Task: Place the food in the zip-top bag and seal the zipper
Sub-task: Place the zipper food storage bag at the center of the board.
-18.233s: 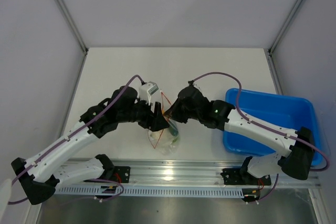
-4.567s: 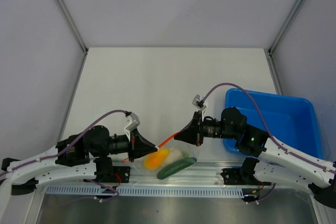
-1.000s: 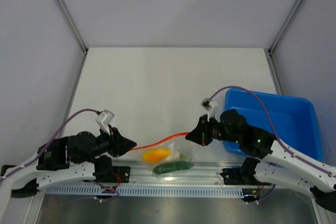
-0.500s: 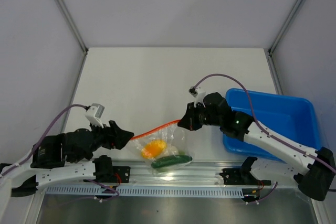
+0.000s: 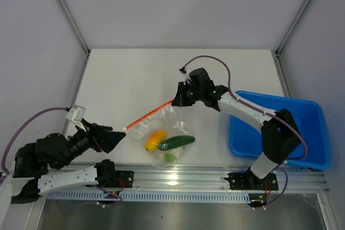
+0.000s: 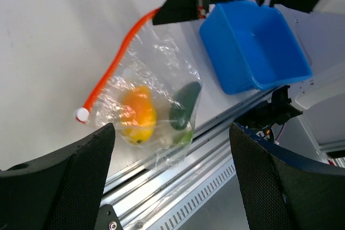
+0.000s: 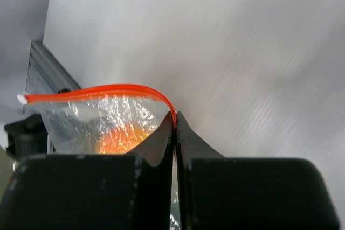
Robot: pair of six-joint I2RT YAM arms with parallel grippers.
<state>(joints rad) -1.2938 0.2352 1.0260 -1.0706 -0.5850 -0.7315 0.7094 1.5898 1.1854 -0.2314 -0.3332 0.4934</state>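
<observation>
The clear zip-top bag (image 5: 161, 136) holds the yellow-orange fruit (image 5: 155, 139), the dark green cucumber (image 5: 176, 143) and the pale green lump (image 5: 168, 157). Its orange-red zipper (image 5: 148, 116) runs in a straight line up to my right gripper (image 5: 175, 100), which is shut on its right end (image 7: 174, 118). The zipper's white left end (image 5: 125, 129) is free. My left gripper (image 5: 117, 137) is open and empty just left of it. In the left wrist view the bag (image 6: 153, 106), zipper (image 6: 116, 63), fruit (image 6: 137, 114) and cucumber (image 6: 183, 103) lie ahead of the spread fingers (image 6: 64, 187).
The blue tray (image 5: 302, 133) stands at the right, and shows in the left wrist view too (image 6: 253, 47). A metal rail (image 5: 178, 179) runs along the table's near edge, just below the bag.
My right gripper has moved back and left, pulling the zipper's end and the bag with it. My left arm has drawn back to the left, away from the zipper's other end.
</observation>
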